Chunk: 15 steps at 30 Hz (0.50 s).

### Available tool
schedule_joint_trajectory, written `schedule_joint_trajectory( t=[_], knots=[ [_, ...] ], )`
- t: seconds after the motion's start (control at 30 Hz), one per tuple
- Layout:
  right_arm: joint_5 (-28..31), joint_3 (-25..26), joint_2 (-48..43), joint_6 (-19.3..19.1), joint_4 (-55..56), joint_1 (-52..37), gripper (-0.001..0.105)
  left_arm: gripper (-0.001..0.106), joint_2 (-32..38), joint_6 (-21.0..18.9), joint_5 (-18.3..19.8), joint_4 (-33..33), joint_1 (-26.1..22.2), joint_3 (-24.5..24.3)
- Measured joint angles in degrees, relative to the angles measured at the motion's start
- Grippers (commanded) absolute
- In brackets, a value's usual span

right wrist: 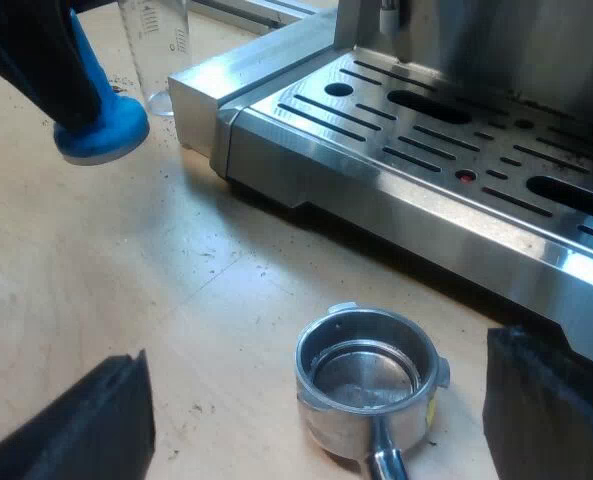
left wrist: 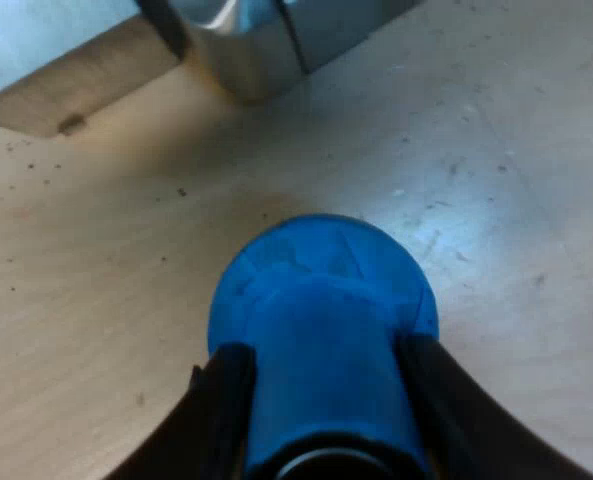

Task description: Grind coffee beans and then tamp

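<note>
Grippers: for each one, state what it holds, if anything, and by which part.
The left gripper holds the blue tamper by its narrower upper part, above the wide base. The right gripper is open, holding nothing.

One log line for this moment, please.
left gripper: shut on blue tamper, near measuring glass | right gripper: open over metal holder | metal holder: loose on table by espresso machine, basket looks empty | tamping: not begun
</note>
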State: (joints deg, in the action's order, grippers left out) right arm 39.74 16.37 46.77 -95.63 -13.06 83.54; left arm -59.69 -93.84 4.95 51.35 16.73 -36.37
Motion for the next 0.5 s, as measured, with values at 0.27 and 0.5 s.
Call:
schedule_joint_trajectory(
  t=[0.27,0.5],
  knots=[
    [0.0,0.0,0.0,0.0,0.0,0.0,0.07,0.0,-8.4,0.3,0.0,-5.1,-0.2,1.0],
    [0.0,0.0,0.0,0.0,0.0,0.0,0.07,0.028,-12.7,-0.5,-1.7,-6.8,-0.2,1.0]
  ],
)
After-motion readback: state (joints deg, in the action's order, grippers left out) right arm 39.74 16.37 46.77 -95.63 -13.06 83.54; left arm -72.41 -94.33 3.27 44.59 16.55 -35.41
